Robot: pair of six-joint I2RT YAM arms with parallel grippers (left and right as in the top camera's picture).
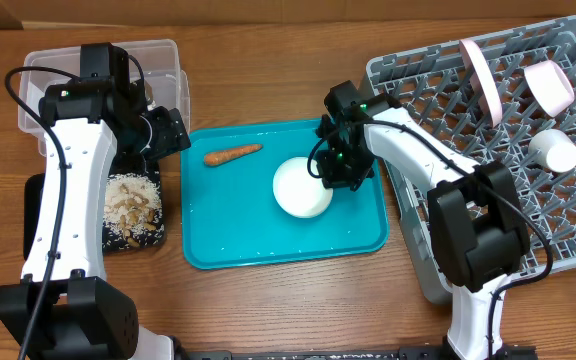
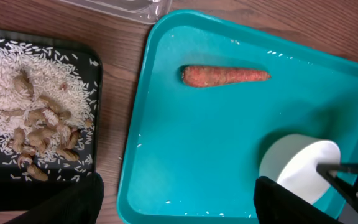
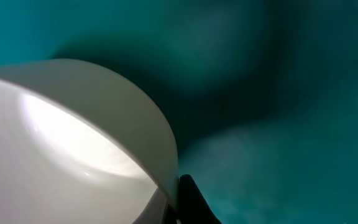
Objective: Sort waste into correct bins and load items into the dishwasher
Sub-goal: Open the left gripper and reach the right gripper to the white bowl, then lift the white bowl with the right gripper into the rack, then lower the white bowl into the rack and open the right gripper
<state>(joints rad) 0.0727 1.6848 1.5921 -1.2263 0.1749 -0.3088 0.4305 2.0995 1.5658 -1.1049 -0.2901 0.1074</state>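
Left tool: the left tool [image 1: 171,131] hung over the gap between the black tray and the teal tray. Its jaws were spread wide with nothing between them.
Right tool: the right tool [image 1: 338,170] was down at the right rim of the white bowl. In the right wrist view one dark finger [image 3: 188,199] lay against the bowl's outer wall. The other finger was hidden, so whether it gripped the bowl could not be told.
White bowl: the white bowl [image 1: 301,187] sat on the teal tray, right of centre. In the left wrist view it looked tilted, with its opening turned toward the right tool.
Carrot piece: the carrot piece [image 1: 233,154] lay flat in the far part of the teal tray, left of the bowl and well apart from it.
Teal tray: the teal tray [image 1: 268,250] rested mid-bench, with a few pale grains scattered on it.
Black tray: the black tray [image 1: 166,238] sat just left of the teal tray and held white rice and beige food scraps [image 1: 128,205].
Clear tub: the clear tub [image 1: 163,55] stood at far left, beyond the black tray. The left arm covered most of it.
Dish rack: the dish rack [image 1: 418,75] stood at the right of the bench.
Rack contents: a pink plate [image 1: 480,78] stood on edge at the far side. A pink cup [image 1: 550,85] and a white cup [image 1: 553,150] lay to its right.
Bench: the bench [image 1: 268,310] was brown wood.
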